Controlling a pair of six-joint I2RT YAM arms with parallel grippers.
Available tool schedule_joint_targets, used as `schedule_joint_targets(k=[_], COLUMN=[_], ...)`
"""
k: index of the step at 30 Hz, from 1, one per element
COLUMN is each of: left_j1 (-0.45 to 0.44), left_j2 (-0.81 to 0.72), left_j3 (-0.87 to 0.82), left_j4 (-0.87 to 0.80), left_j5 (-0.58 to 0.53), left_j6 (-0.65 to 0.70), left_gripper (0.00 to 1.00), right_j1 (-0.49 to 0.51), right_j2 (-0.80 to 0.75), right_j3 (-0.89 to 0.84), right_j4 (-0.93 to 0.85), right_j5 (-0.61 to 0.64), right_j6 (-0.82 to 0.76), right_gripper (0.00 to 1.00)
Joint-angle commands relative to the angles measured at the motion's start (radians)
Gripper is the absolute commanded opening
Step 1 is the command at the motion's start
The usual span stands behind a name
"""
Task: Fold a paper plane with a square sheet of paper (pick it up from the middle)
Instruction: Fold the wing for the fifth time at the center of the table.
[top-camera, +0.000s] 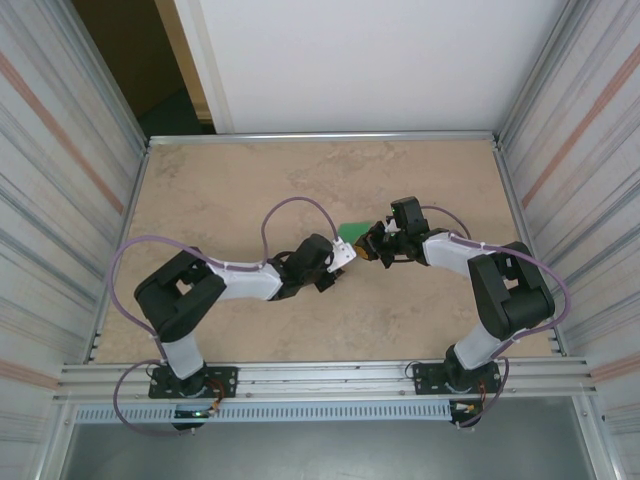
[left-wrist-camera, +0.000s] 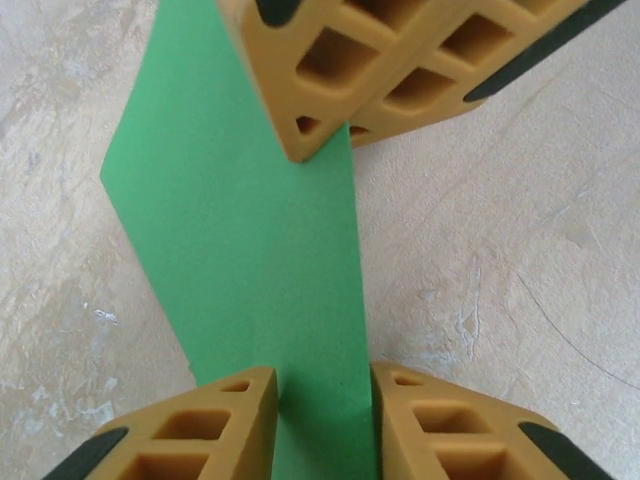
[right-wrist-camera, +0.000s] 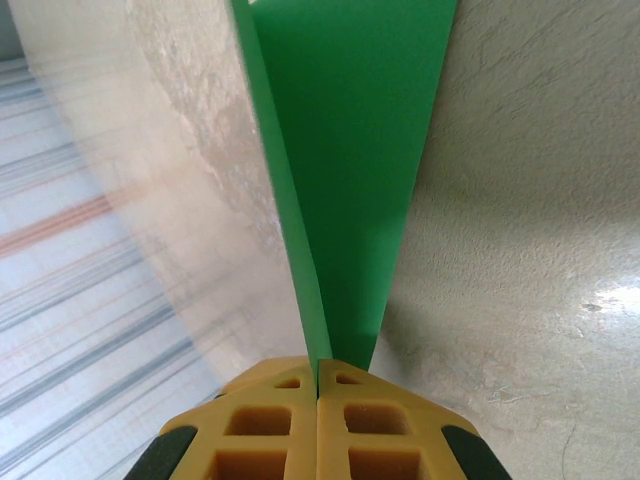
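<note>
Closest to us, our right gripper's (right-wrist-camera: 318, 366) yellow fingers press together on the folded green paper (right-wrist-camera: 350, 130), which hangs over the middle of the table (top-camera: 250, 190). Our left gripper (left-wrist-camera: 323, 378) straddles the paper's other end, its jaws partly apart, neither finger visibly pinching.

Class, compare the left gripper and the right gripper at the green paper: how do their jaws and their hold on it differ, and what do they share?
Left gripper: jaws apart; right gripper: jaws shut. The green paper passes through the left gripper's gap, while the right gripper pinches it. Both have orange lattice fingers and meet at the same sheet.
</note>
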Motion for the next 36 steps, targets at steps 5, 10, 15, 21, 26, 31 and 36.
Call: schedule_joint_targets(k=[5,10,15,21,26,31,36], left_j1=[-0.013,-0.013,-0.013,-0.013,-0.013,-0.013,-0.013], left_j2=[0.030,0.028,0.020,0.007,0.001,-0.007,-0.004], left_j3=[0.020,0.018,0.021,0.023,0.026,0.028,0.027], left_j4=[-0.010,-0.009,-0.009,-0.011,-0.012,-0.009,-0.006], left_j5=[-0.021,-0.018,-0.014,0.005,0.015,0.019,0.019], left_j6=[0.007,0.008,0.002,-0.009,-0.019,-0.026,-0.026], left_gripper=[0.25,0.22,0.23,0.24,0.27,0.27,0.24], right_j1=[-0.006,-0.006,-0.005,-0.004,0.000,0.001,0.002], right_j2=[0.008,0.012,0.016,0.019,0.022,0.025,0.027], right_j3=[0.013,0.013,0.014,0.014,0.011,0.007,0.005], right_j4=[0.001,-0.001,-0.006,-0.018,-0.020,-0.022,-0.021], right_j5=[-0.027,-0.027,-0.028,-0.024,-0.026,-0.024,-0.025], right_j6=[0.023,0.023,0.020,0.009,0.004,0.002,0.003], right_gripper=[0.03,0.04,0.04,0.03,0.02,0.02,0.02])
